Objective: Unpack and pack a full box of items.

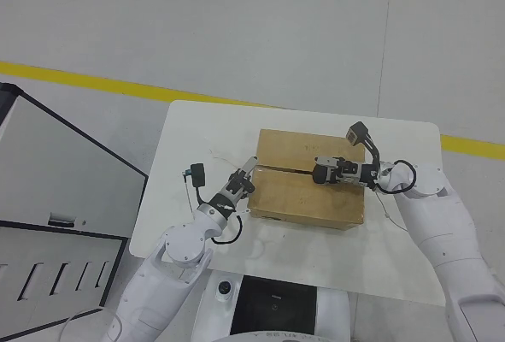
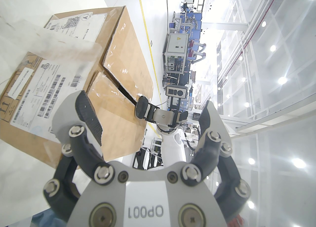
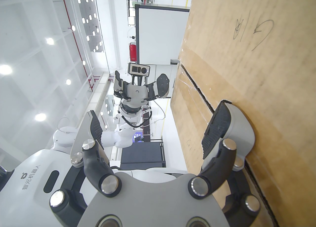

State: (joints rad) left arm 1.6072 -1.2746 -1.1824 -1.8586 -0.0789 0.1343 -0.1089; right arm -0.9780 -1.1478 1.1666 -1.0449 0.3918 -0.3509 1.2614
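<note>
Sits on the table, just right of centre in the top view: box. At its left edge, touching or nearly so: left gripper. On its top, beside the middle seam: right gripper. Across the upper frame, behind the table: floor line. At far left, off the table: cabinet.

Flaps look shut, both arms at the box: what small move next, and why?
Probably tip the right pincer, open atop the box, so a fingertip enters the seam and lifts a flap; both flaps lie flat, with a dark gap between.
</note>
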